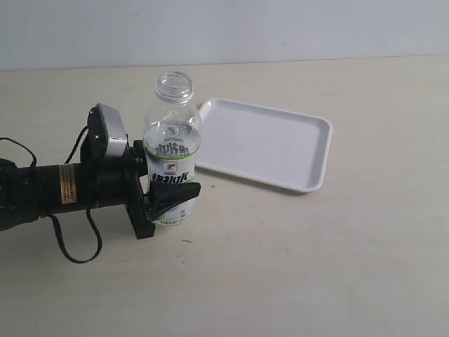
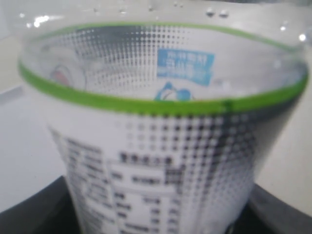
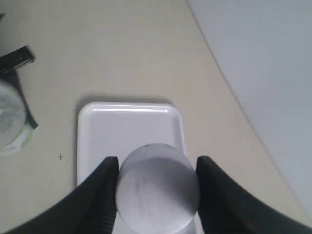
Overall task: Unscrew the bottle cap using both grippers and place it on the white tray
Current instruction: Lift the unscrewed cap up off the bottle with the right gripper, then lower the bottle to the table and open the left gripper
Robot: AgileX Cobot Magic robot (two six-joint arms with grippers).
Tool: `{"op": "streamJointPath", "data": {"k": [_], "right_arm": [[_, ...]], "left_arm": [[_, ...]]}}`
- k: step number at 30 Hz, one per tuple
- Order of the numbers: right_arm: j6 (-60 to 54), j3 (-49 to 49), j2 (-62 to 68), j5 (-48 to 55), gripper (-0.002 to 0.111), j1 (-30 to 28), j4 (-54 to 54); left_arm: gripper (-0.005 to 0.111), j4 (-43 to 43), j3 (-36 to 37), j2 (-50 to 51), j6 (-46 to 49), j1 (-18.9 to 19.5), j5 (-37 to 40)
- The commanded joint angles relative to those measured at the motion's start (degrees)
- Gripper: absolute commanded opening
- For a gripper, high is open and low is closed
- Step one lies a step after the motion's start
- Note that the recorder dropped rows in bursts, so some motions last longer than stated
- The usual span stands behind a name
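Observation:
The clear bottle (image 1: 172,151) stands upright on the table with its threaded neck bare, left of the white tray (image 1: 266,144). My left gripper (image 1: 167,193) is shut on the bottle's labelled lower body; in the left wrist view the label (image 2: 161,161) fills the picture. My right gripper (image 3: 157,165) does not show in the exterior view. In the right wrist view it is shut on the round white bottle cap (image 3: 157,187), held above the near end of the white tray (image 3: 126,129). The bottle (image 3: 12,119) shows at that view's edge.
A pale table (image 1: 316,267) carries everything, with a light wall (image 1: 224,28) behind it. The left arm's black body with an orange label (image 1: 66,184) and a looping cable (image 1: 74,246) lies along the left of the table.

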Motion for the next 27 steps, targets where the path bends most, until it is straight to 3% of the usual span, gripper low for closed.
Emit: {"op": "streamJointPath", "data": {"k": [1,7,18,27], "right_arm": [[18.3,-0.1,4.4,-1.6,0.000,-2.3,-4.4],[29.1,-0.1,8.3,0.0,0.000,-2.4,-13.2],[30.5,-0.1,13.0,0.4,0.000,-2.4,-13.4],[30.5,-0.1,13.8,-0.3,0.000,-2.4,-13.8]], "left_arm": [[0.000,-1.0,-0.2,0.6,0.8,-0.2,-3.0],[0.000,2.0,-0.2,1.6,1.8,-0.2,-3.0],[0.000,-0.5,-0.2,3.3,2.3,0.0,-3.0],[0.000,0.2,-0.2,4.4,-1.5,5.3,-3.0]]}}
